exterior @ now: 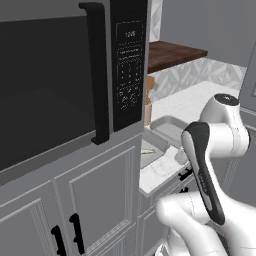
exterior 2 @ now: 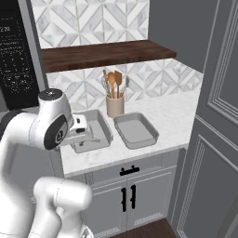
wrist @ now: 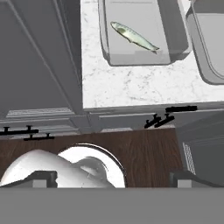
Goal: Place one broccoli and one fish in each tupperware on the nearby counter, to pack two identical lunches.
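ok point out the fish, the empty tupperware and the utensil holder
fish (wrist: 134, 36), hand view, middle of its body
empty tupperware (exterior 2: 135, 129), right base view, bare floor of the tray
utensil holder (exterior 2: 115, 106), right base view, its beige side

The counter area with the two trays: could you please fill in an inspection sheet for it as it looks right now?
Surface: white speckled counter over grey cabinets.
Job's things: two grey trays side by side; left tray holds one fish; right tray looks empty where seen. No broccoli seen.
Clutter: utensil holder with wooden spoons behind the trays.
Pincer: pincer open, holding nothing, back from the counter edge above the wood floor.
Cables: nothing seen.
Surroundings: microwave at left, dark wooden shelf, patterned tile wall, tall grey panel at right.
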